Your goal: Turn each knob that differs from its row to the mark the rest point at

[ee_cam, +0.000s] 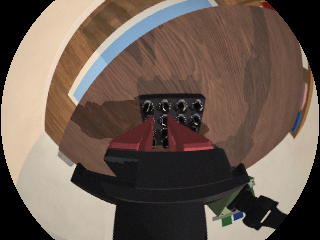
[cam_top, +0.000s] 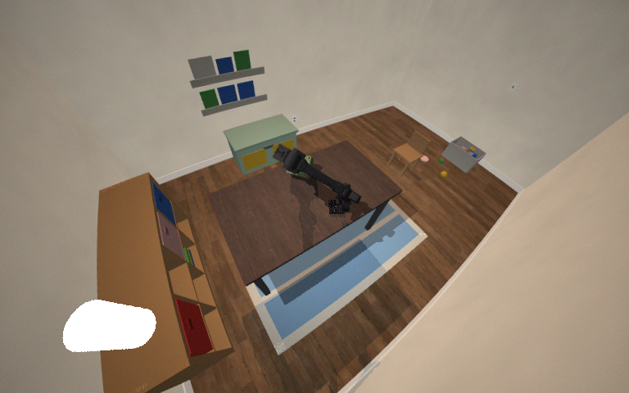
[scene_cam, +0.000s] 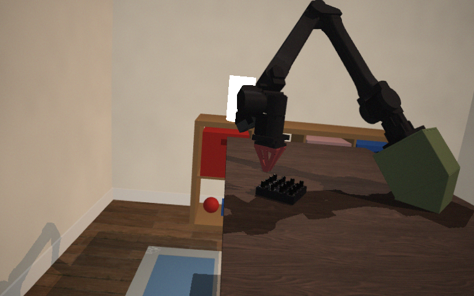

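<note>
The black knob box (cam_top: 333, 210) (scene_cam: 276, 197) (ee_cam: 172, 96) stands on the dark wooden table (cam_top: 260, 228) (scene_cam: 342, 256) (ee_cam: 220, 65). Its knobs stand up in rows. In the wrist view the row farthest from the gripper shows four knobs, one of them a knob (ee_cam: 181, 105) right of the middle. The nearer rows are partly hidden behind the red fingers. The knobs' white lines are too small to read surely, and I cannot make out the socket or printed names. My gripper (scene_cam: 267, 169) (ee_cam: 160, 119) points down above the box, touching no knob. Its fingertips stand a narrow gap apart, with nothing between them.
The arm rises from a green base block (scene_cam: 412, 172) (cam_top: 306, 168) on the table. The table's edge runs close beside the box, with a blue rug (cam_top: 328, 291) (scene_cam: 181, 271) on the floor below. A wooden shelf (cam_top: 128, 243) (scene_cam: 194, 164) stands beyond one table end.
</note>
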### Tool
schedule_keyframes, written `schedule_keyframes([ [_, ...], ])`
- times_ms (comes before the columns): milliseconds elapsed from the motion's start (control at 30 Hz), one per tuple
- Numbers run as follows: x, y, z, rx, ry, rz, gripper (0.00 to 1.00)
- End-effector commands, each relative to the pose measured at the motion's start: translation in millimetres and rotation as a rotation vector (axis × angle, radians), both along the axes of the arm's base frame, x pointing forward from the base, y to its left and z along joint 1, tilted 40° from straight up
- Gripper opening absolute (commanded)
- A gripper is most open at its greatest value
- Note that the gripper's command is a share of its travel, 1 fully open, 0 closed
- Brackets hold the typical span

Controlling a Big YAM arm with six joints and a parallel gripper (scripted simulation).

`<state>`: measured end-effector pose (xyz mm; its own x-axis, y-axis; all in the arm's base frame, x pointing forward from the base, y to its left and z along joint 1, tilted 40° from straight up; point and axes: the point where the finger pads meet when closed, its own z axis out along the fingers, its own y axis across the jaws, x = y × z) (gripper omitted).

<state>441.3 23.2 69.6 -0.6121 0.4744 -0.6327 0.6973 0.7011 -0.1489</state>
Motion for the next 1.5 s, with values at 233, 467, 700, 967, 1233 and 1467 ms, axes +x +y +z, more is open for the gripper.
schedule_keyframes([
  [233, 1.7, -15.0, -13.4, -0.006, 0.015, -0.009, 0.18],
  [467, 2.9, -16.9, -16.1, -0.006, 0.015, -0.009, 0.18],
  [700, 3.2, -17.3, -16.7, -0.006, 0.015, -0.009, 0.18],
  [967, 3.1, -17.4, -16.7, -0.006, 0.015, -0.009, 0.18],
  [1233, 3.1, -17.4, -16.7, -0.006, 0.015, -0.009, 0.18],
  [1467, 3.1, -17.4, -16.7, -0.006, 0.015, -0.009, 0.18],
])
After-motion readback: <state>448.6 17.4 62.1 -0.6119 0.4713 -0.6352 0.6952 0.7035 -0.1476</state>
